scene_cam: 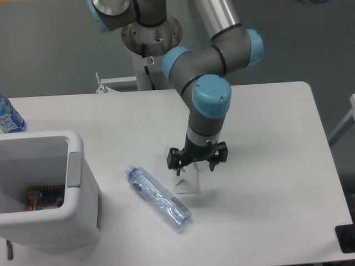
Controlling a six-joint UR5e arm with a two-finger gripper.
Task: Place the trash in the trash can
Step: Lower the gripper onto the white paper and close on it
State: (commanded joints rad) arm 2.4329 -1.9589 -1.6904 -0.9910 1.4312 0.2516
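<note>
The trash lies in the middle of the white table: a crushed clear bluish plastic bottle (158,198) lying diagonally, and to its right a white folded paper scrap (186,182), partly covered by my gripper. My gripper (194,167) hangs directly over the scrap with its fingers spread open on either side of it, nothing held. The trash can (75,177), a large white bin with a grey side panel, stands at the front left, well to the left of the bottle.
Colourful wrappers (45,197) lie at the bottom of the bin. A blue-labelled water bottle (8,117) stands at the table's left edge behind the bin. The robot's base column (151,55) rises at the back. A dark object (346,238) sits at the front right corner.
</note>
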